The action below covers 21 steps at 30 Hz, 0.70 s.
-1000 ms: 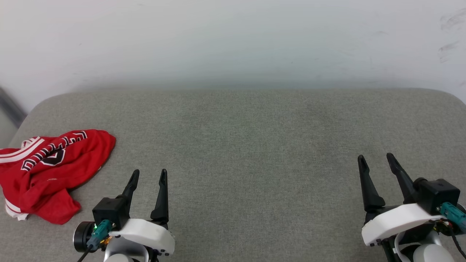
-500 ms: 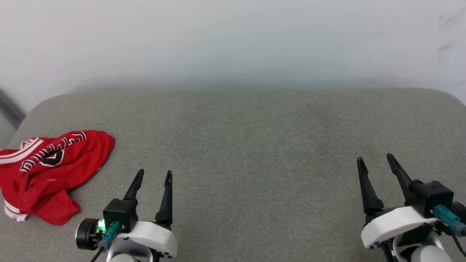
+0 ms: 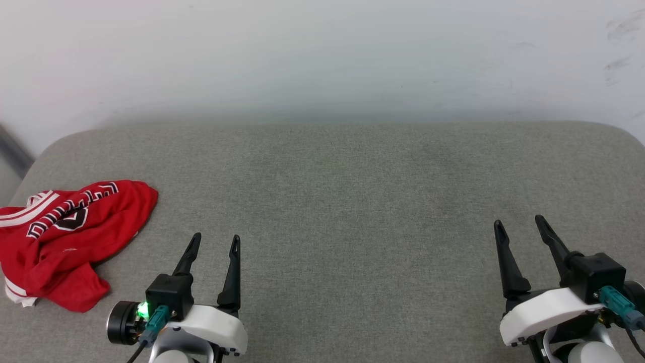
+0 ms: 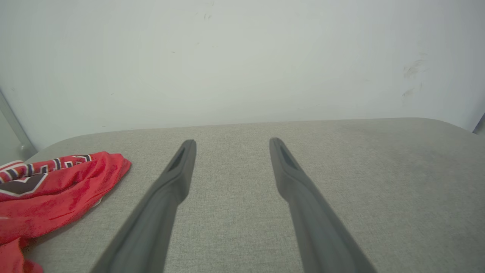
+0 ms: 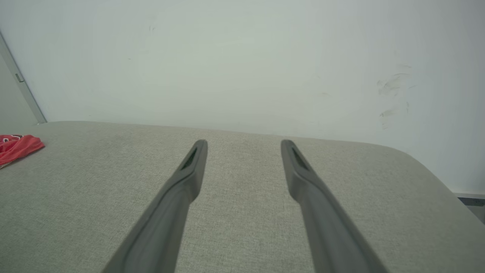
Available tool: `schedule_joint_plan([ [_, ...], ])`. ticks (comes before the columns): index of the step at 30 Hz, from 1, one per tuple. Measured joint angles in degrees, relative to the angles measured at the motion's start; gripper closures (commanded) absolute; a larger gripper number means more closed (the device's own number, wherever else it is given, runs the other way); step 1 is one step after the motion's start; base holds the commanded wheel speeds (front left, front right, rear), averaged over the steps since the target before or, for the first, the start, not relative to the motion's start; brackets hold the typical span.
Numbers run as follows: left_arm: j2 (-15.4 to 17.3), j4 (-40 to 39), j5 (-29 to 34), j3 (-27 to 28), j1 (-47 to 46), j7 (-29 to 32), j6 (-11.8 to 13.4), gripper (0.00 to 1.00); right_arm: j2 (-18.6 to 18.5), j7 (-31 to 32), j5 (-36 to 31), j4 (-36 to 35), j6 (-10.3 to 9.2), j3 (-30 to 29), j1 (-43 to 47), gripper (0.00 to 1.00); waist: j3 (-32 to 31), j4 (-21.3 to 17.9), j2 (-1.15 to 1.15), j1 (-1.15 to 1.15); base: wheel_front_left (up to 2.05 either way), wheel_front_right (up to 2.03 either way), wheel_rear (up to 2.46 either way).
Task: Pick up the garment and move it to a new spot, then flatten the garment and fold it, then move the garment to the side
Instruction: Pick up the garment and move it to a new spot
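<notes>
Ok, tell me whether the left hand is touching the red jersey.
Apart. The head view shows a strip of bare grey cushion between the open left hand and the crumpled red jersey, which lies off to its left.

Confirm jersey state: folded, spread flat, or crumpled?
Crumpled. The red jersey lies in a wrinkled heap near the left edge of the grey cushion, its black lettering bent across creases and its white striped trim bunched up.

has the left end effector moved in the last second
Yes. The left end effector has shifted slightly to the robot's right, away from the crumpled red jersey T-shirt lying on the grey fabric cushion.
</notes>
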Motion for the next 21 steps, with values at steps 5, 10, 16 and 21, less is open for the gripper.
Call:
schedule_joint_plan([
  [5, -0.11, 0.31, -0.09, -0.16, -0.04, 0.0, 0.08, 0.0, 0.0, -0.02, 0.05, 0.0, 0.0, 0.07, -0.01, 0.0, 0.09, 0.26, 0.0, 0.0, 0.0, 0.0, 0.0],
  [10, -0.23, 0.65, -0.23, -0.57, -0.43, -0.01, 0.24, 0.0, 0.0, -0.03, -0.11, -0.65, 0.0, 0.29, 0.01, 0.0, 0.19, 1.84, 0.0, 0.0, 0.0, 0.0, 0.0],
  [16, -0.35, 1.02, -0.91, -0.43, -0.94, -0.01, 0.56, 0.0, 0.02, 0.35, -0.19, -2.12, 0.0, 1.33, 0.31, 0.0, 0.49, 5.76, 0.0, 0.0, 0.0, 0.0, 0.0],
  [21, -0.36, 0.97, -1.07, 0.16, -1.43, -0.01, 0.79, 0.0, 0.03, 0.81, -0.18, -2.92, 0.0, 2.22, 0.61, 0.0, 0.71, 10.26, 0.0, 0.0, 0.0, 0.0, 0.0],
])
